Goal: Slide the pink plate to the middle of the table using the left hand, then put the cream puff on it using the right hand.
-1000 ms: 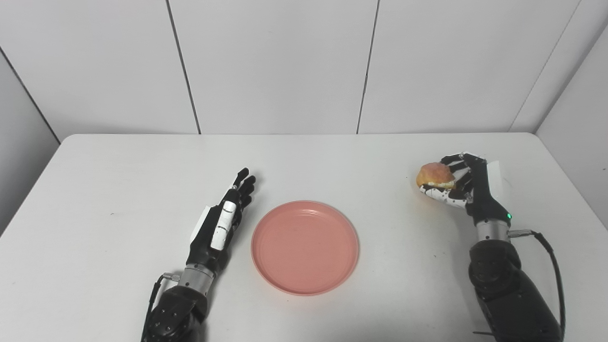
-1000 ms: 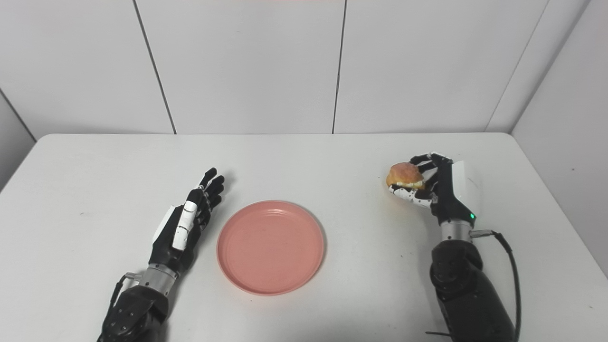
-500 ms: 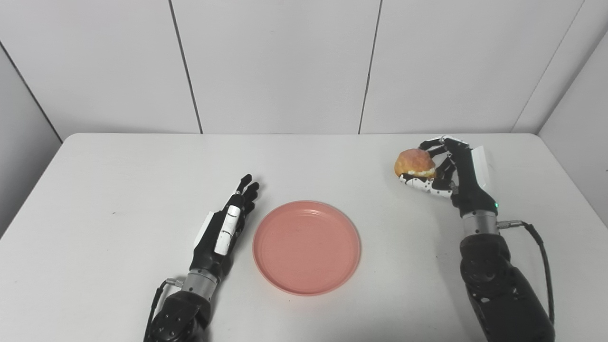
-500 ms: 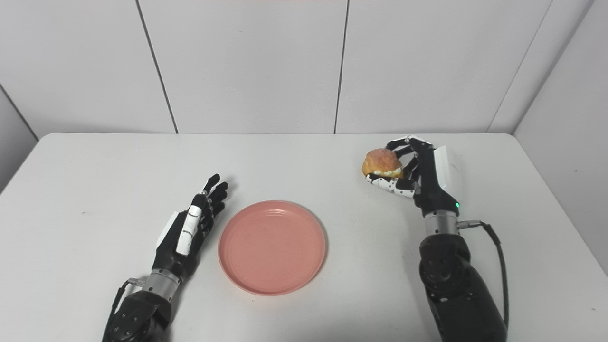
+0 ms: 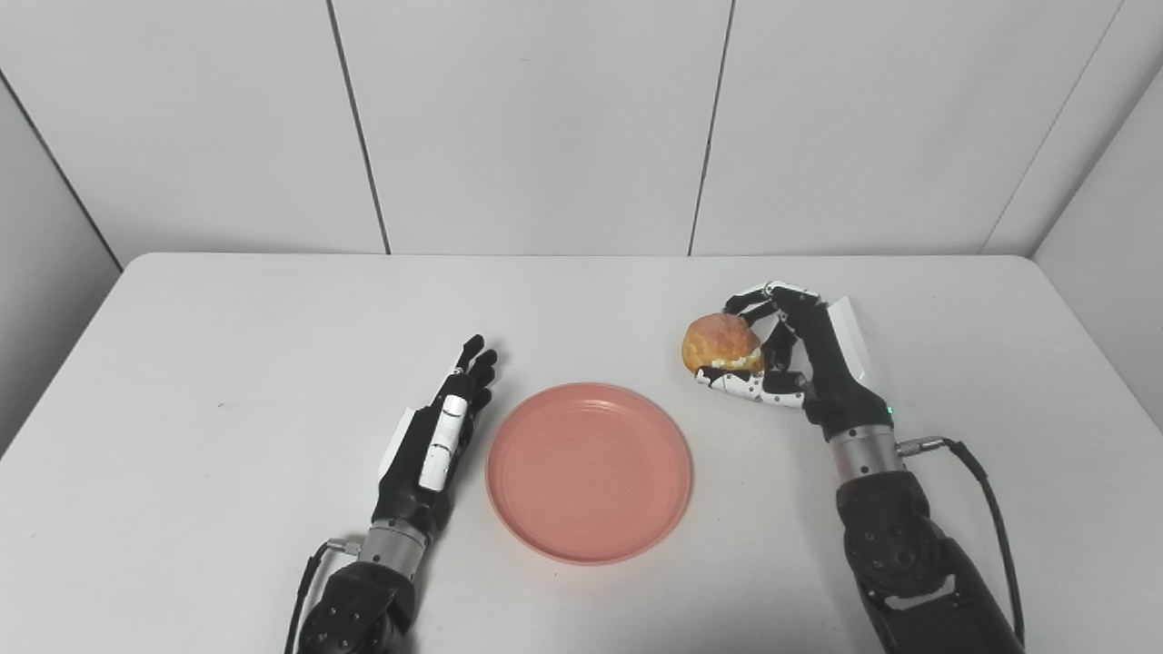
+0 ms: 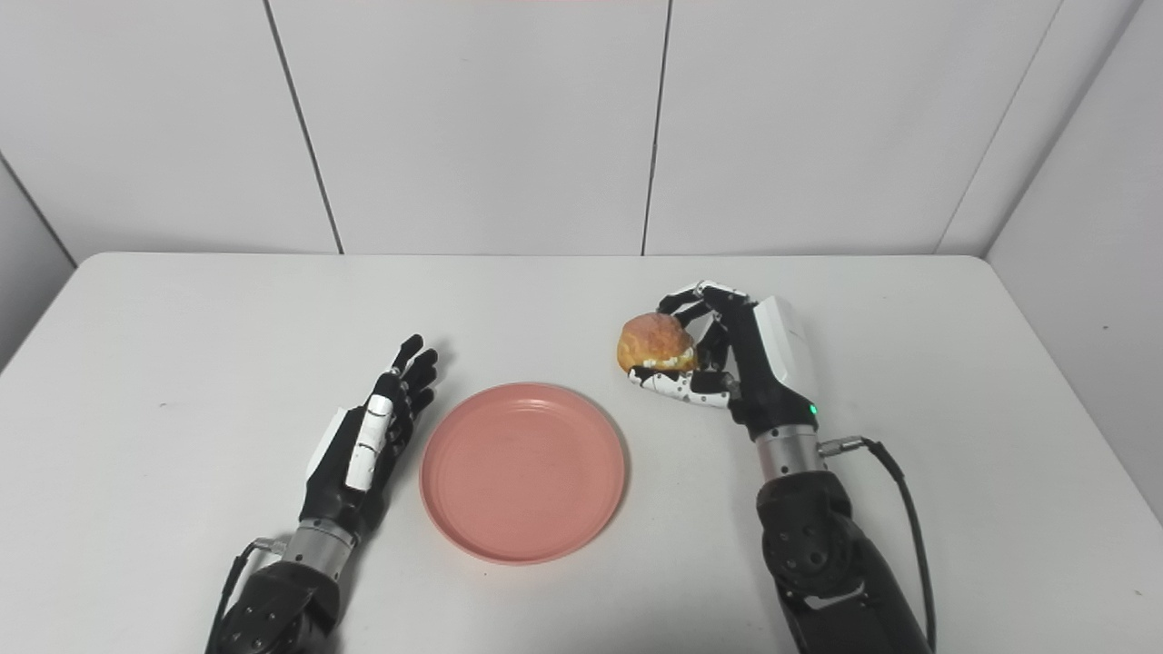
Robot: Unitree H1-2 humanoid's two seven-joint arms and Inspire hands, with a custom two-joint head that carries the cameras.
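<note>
Left eye view: we see the pink plate [image 5: 589, 472] flat on the white table [image 5: 227, 345], about mid-width, on the near half. Plate has nothing on it. Our left hand [image 5: 436, 440] lies just left of the plate, close to its rim; we can't tell if it touches. Its fingers [image 5: 474, 361] are stretched out straight, pointing far and slightly right, holding nothing. Our right hand [image 5: 790, 359] is up off the table, to the far right of the plate. Its fingers are curled around the cream puff [image 5: 722, 345], thumb under, other fingers over the top and behind. The puff sits at the left side of that hand, just past the plate's far-right rim, not over the plate. It is golden brown with a pale cream line near the bottom. A black cable [image 5: 986, 490] runs off the right wrist.

Right eye view: same layout, everything shifted left in frame. Plate [image 6: 522, 470] sits between our two arms. Left hand [image 6: 372, 436] flat and extended beside the plate's left edge, fingers apart from each other only slightly, nothing held. Right hand [image 6: 736, 359] wrapped on the puff [image 6: 656, 343], clear of the table. Puff again sits beyond the plate's far-right rim, near it but apart. Green light on the right wrist [image 6: 811, 410] is lit.
</note>
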